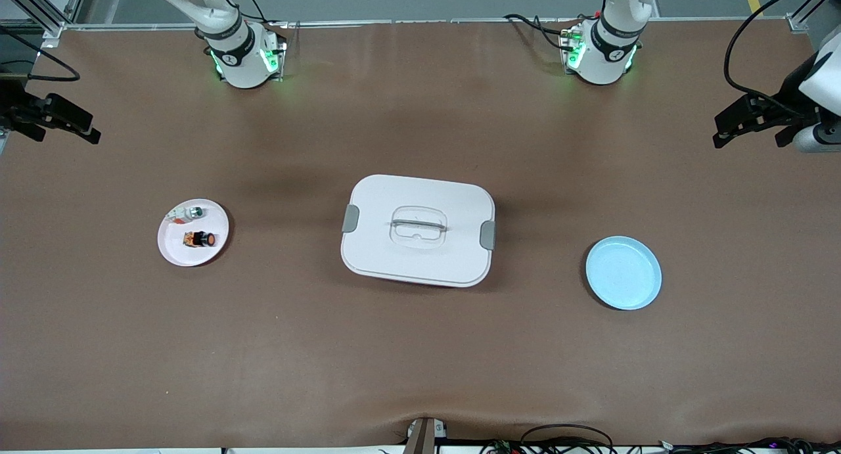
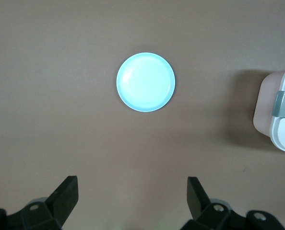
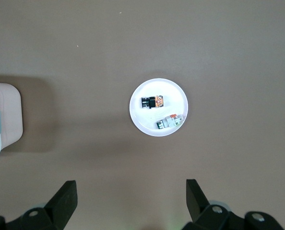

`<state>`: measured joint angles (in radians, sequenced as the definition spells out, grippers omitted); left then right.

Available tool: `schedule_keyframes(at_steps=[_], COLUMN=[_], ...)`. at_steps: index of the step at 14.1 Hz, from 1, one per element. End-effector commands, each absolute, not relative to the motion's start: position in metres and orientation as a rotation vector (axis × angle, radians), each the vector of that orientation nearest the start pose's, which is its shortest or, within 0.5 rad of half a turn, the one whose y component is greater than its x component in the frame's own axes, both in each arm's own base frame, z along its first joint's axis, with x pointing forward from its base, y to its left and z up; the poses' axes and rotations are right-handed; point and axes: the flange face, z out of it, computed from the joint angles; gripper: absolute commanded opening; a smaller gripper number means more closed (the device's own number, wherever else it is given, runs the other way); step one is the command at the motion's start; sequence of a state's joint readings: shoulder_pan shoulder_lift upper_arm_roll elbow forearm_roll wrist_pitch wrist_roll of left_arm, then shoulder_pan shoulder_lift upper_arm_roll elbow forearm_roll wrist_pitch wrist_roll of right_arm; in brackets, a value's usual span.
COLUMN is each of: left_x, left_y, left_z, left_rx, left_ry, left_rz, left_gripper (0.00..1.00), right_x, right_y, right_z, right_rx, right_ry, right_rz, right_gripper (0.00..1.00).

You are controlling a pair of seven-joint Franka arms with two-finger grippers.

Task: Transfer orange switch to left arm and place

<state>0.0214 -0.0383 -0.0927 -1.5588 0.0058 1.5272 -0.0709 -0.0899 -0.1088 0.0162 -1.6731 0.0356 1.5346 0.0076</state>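
Observation:
The orange switch (image 1: 200, 239) lies on a small white plate (image 1: 177, 247) toward the right arm's end of the table. In the right wrist view the switch (image 3: 152, 102) lies on that plate (image 3: 173, 93), well below my right gripper (image 3: 131, 191), which is open and empty. The box (image 1: 418, 229) stands lidded in the middle of the table; its end also shows in the left wrist view (image 2: 279, 110) and the right wrist view (image 3: 1, 120). My left gripper (image 2: 133, 191) is open and empty, high over the table's left-arm end (image 1: 749, 133). My right gripper (image 1: 62, 129) hangs over the right-arm end.
A small white-grey part with a greenish tip (image 1: 187, 212) lies on the white plate beside the switch, also in the right wrist view (image 3: 171, 121). An empty light blue plate (image 1: 623, 272) sits toward the left arm's end, below the left gripper (image 2: 146, 82). Cables lie along the table's near edge.

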Motion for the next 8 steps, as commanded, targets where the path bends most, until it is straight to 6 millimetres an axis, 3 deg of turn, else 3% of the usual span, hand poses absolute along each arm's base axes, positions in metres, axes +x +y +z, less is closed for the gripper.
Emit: schedule_keyframes(at_steps=[1,8], left_x=[0.537,0.5339], left_y=[-0.0363,-0.0368], left_z=[0.6487,0.6449], left_rx=[-3.115,-3.113], left_ry=[0.036,0.043], left_rz=[0.007,0.055], left_gripper=[1.0,1.0], right_x=[0.5085,0.5084], right_y=[-0.0357,-0.0364], right_z=[0.6341,0.6387], right_rx=[-3.117,-3.108], right_ry=[0.112,0.137], right_rz=[0.025,0.025], right_gripper=[1.0,1.0])
